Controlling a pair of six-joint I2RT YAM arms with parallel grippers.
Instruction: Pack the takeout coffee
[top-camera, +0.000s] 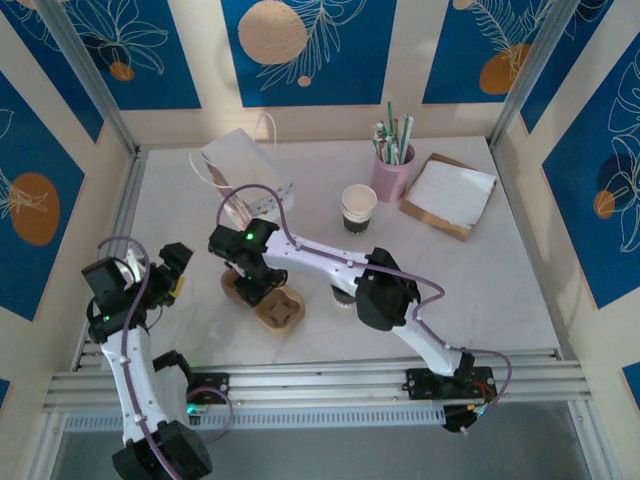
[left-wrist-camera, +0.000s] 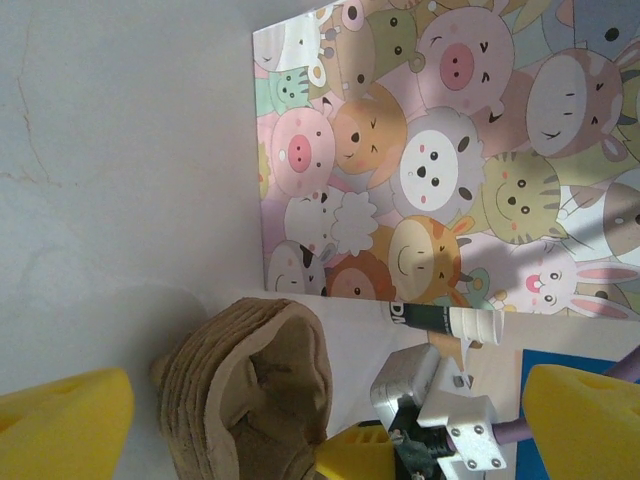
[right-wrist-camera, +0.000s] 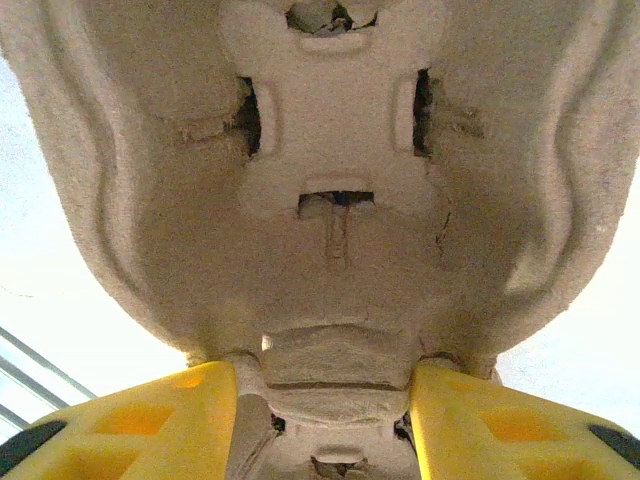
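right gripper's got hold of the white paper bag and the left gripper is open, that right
Not quite. The right gripper is closed on the pulp cup carrier, not the white paper bag; the right wrist view shows the carrier's edge pinched between the yellow fingers. The left gripper is open, as you said.

This is a robotics lab cell dressed up as a café counter. Two robot arms (top-camera: 310, 258) are bolted to aluminium rails (top-camera: 330, 380) at the near edge of a white desk (top-camera: 500, 290). Metal posts (top-camera: 85, 75) and printed blue leaf-pattern panels (top-camera: 300, 45) box it in. The café props are a pink holder of straws (top-camera: 392, 172), a stack of napkins (top-camera: 450, 188), paper cups (top-camera: 359, 208), a paper bag (top-camera: 238, 160) and a pulp cup carrier (top-camera: 280, 308).
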